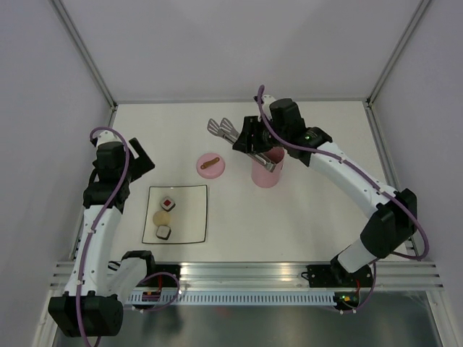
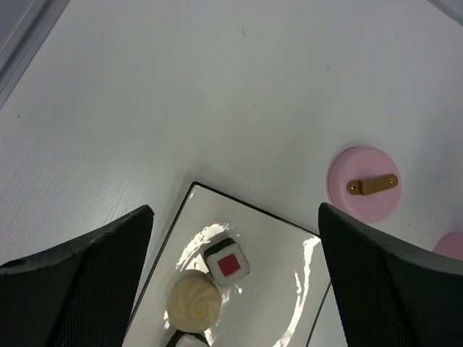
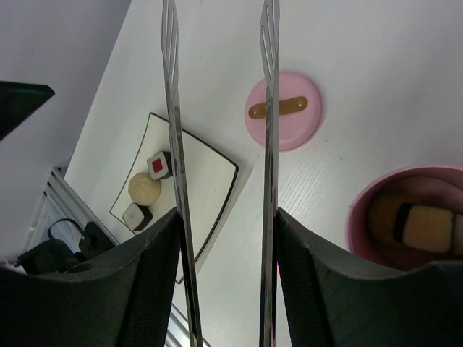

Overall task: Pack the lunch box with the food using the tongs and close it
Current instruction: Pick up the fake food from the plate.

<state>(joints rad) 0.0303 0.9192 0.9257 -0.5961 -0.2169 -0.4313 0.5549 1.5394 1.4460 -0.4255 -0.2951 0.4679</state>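
My right gripper (image 1: pixel 253 147) (image 3: pixel 224 289) is shut on the silver tongs (image 1: pixel 226 130) (image 3: pixel 269 137). Their two arms stand apart with nothing between the tips, above the table behind the lid. The pink lunch box (image 1: pixel 266 173) (image 3: pixel 362 217) stands open just below that gripper, with a beige ball (image 3: pixel 379 220) and a roll (image 3: pixel 428 228) inside. Its pink lid (image 1: pixel 210 165) (image 2: pixel 363 183) (image 3: pixel 283 110) lies flat to the left. On the white plate (image 1: pixel 189 217) (image 2: pixel 289 267) (image 3: pixel 210 173) sit a red-centred roll (image 1: pixel 168 202) (image 2: pixel 228 262), a beige ball (image 1: pixel 162 217) (image 2: pixel 194 301) and another roll (image 1: pixel 164 232). My left gripper (image 1: pixel 137 155) (image 2: pixel 235 210) hangs open and holds nothing, above the plate's far left edge.
Grey walls close in the table on three sides. An aluminium rail (image 1: pixel 246 273) runs along the near edge between the arm bases. The right arm reaches in an arc over the table's right side.
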